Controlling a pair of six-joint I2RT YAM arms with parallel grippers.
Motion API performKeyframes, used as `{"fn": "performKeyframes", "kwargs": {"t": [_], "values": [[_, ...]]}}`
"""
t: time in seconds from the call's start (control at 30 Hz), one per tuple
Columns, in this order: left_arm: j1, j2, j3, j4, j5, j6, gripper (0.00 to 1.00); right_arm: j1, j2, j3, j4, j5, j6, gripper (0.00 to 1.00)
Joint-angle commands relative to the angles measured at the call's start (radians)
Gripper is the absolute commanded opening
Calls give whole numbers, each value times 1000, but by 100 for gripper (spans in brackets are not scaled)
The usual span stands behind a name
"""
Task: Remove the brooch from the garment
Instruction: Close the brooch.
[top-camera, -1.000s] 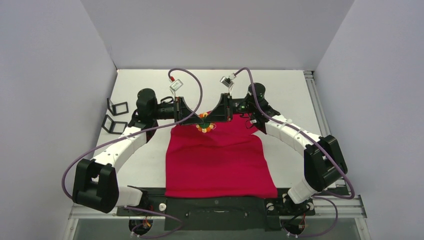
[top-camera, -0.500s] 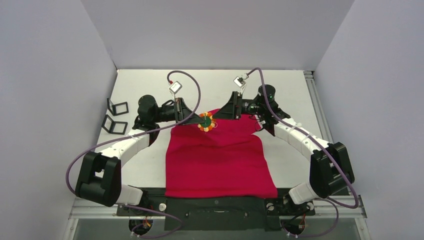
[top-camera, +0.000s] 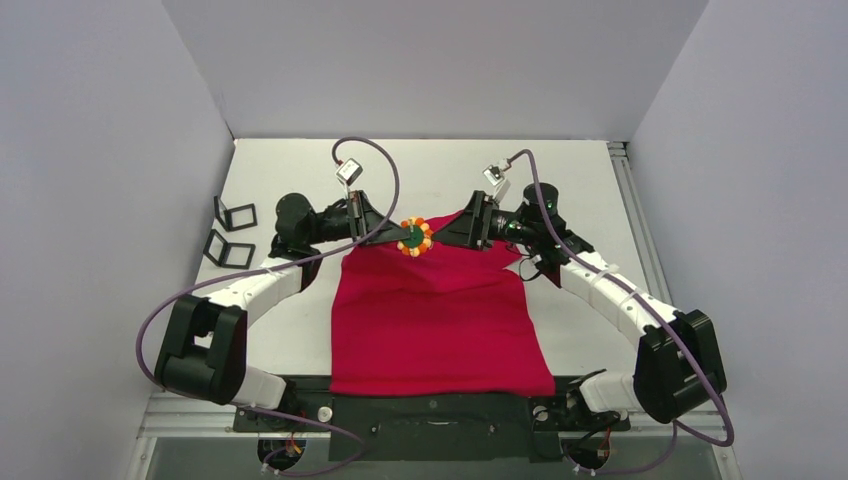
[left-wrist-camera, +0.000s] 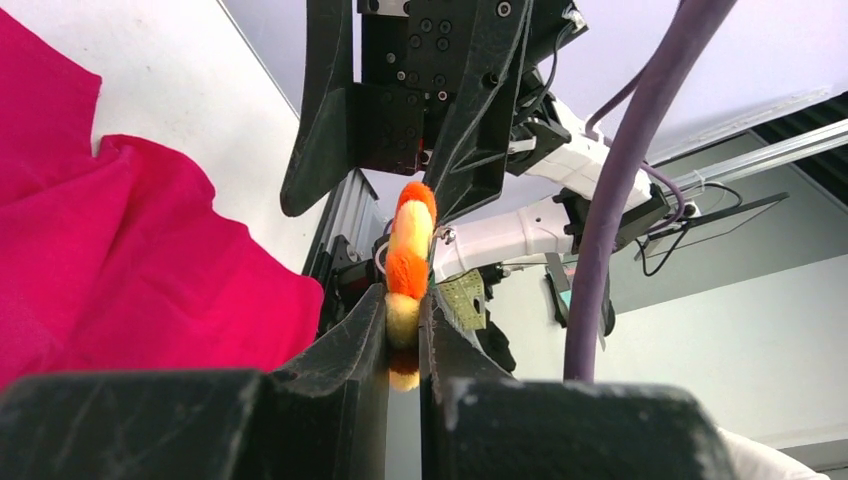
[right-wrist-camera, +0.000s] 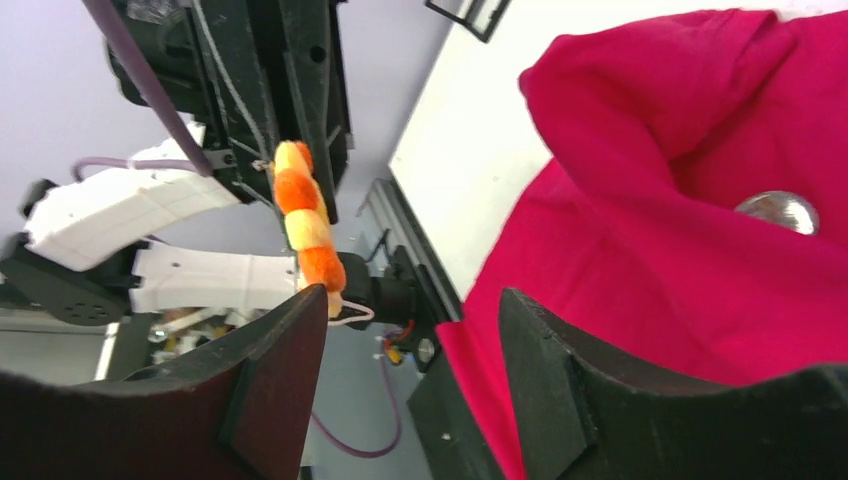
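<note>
Since the earlier frame, the right gripper (top-camera: 446, 236) has released the brooch (top-camera: 413, 238) and drawn back to the right. The two grippers, which met over the collar one second ago, now stand apart with the brooch exposed between them. The right elbow has swung outward toward the right side of the table (top-camera: 300, 170).

Left gripper (top-camera: 397, 237): the jaws are closed narrow on the brooch and clamp its lower edge. In the left wrist view the brooch stands edge-on between the two fingers (left-wrist-camera: 350, 345), with orange and yellow petals rising above the fingertips.

Right gripper: the jaws are spread wide and hold nothing. In the right wrist view both fingers (right-wrist-camera: 270, 380) frame an open gap, and the brooch is seen beyond it, still clamped in the opposite tool.

Brooch: a round flower shape with a green centre and orange and yellow petals. From above it lies over the top edge of the garment (top-camera: 440, 320), at the neckline. In both wrist views it appears clear of the red fabric.

Garment: spread flat on the table between the two arms, hem toward the arm bases, collar area bunched up near the grippers. A small round silver disc (right-wrist-camera: 778, 211) sits on the fabric close to the right gripper.

Two black frames (top-camera: 232, 215) rest at the left edge of the table, well apart from the garment
</note>
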Motion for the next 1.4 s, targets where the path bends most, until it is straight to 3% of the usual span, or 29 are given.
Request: {"fn": "performKeyframes", "kwargs": {"t": [0.0,0.23,0.6,1.37], "values": [[-8,-46,-31,123,-7,-50,0,10,-42,-41,290,-49,204,58],[-37,-78,-24,41,14,22,0,92,-42,20,260,-81,164,58],[-50,-67,-20,87,33,12,0,113,-32,-3,312,-63,170,42],[-56,-102,-43,86,7,20,0,134,-12,-30,347,-65,178,23]]}}
